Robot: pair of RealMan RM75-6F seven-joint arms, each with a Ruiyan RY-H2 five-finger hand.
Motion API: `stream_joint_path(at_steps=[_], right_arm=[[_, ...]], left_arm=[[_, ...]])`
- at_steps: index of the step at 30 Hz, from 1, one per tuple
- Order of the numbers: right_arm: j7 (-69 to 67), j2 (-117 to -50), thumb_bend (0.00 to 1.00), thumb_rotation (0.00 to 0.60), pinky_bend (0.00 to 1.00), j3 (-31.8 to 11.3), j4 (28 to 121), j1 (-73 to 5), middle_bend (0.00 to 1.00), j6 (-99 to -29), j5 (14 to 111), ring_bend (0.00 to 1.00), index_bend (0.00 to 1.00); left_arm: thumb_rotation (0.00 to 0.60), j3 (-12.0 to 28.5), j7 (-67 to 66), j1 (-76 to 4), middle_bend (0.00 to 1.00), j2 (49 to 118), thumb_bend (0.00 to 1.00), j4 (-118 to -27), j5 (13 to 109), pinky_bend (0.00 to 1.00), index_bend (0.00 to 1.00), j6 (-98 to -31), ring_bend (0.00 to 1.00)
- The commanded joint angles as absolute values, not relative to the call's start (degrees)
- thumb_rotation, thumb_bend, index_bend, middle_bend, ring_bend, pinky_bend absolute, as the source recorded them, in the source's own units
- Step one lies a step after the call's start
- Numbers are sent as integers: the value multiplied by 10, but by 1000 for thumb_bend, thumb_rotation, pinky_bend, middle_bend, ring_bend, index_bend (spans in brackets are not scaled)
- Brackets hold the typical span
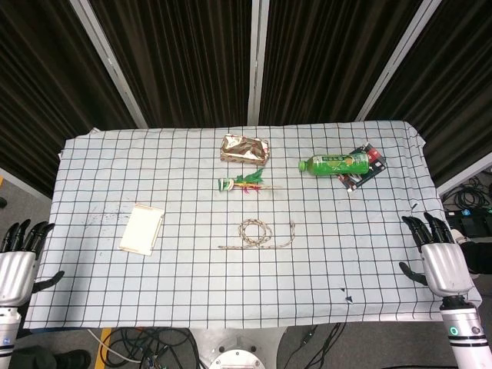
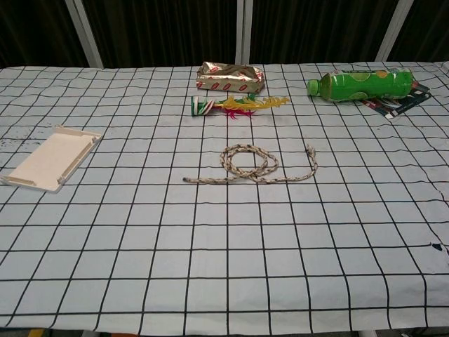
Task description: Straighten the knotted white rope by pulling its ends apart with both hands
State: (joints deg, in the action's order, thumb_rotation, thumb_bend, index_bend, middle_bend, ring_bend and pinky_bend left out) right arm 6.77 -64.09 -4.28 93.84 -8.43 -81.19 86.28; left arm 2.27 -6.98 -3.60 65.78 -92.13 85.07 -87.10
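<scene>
The white rope [image 1: 258, 234] lies near the middle of the checked table, with a loose loop and both ends flat on the cloth; the chest view shows the rope [image 2: 251, 166] with one end to the left and one curling up at the right. My left hand [image 1: 17, 261] hangs off the table's left front edge, fingers apart, holding nothing. My right hand [image 1: 440, 257] sits at the right front edge, fingers apart and empty. Both hands are far from the rope. Neither hand shows in the chest view.
A white tray [image 1: 142, 229] lies left of the rope. Behind the rope sit a small green and red toy [image 1: 244, 183], a shiny foil packet [image 1: 245, 149], a green bottle [image 1: 335, 163] lying on its side and a dark packet [image 1: 366, 166] beneath it.
</scene>
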Motion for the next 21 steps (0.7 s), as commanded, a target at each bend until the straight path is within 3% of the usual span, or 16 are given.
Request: stream_joint_path(at_steps=[1,10,16,21], right_arm=[[67,-641,122,600,102,-42,938,-85,145,-811,863,15,115],[55,-627,123,600,102,-43,953,-110,155,-776,874,15,150],[33,-642,167,600,102,-62,947,-199,189,-668,887,24,252],[18,-694,227,600,102,-82,897,-286,201,-566,880,24,325]], left_arm=[[600,23,-71,-36,126,658,87,-922,851,0,143,-871,0],[600,26,-66,-35,126,660,87,-920,854,0,143,-878,0],[600,23,-62,-35,126,664,87,-914,859,0,143,-876,0],[600,25,-59,-33,126,662,87,-912,852,0,143,-875,0]])
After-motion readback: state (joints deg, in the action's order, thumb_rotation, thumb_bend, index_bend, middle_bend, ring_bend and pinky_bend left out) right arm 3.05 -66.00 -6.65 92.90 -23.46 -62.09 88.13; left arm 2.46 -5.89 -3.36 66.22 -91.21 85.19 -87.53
